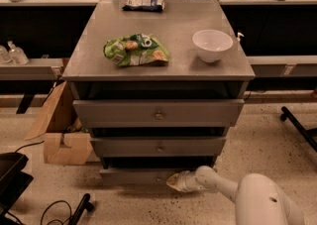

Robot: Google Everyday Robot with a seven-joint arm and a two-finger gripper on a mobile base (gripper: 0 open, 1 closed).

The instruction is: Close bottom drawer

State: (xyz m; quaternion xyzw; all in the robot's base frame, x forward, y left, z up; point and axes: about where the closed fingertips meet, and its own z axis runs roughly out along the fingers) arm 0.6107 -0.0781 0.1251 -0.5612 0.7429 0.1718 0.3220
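The white arm (223,185) extends low and leftward, gripper (173,182) at its tip.

Gripper (174,181) sat low at the narrow matte grey bottom drawer front (131,175), near its middle. The speckled floor (143,205) before the cabinet gave open passage. On the left stood a brown cardboard box (67,147) and black cable (54,208). The black chair leg (299,125) at right lay well apart.
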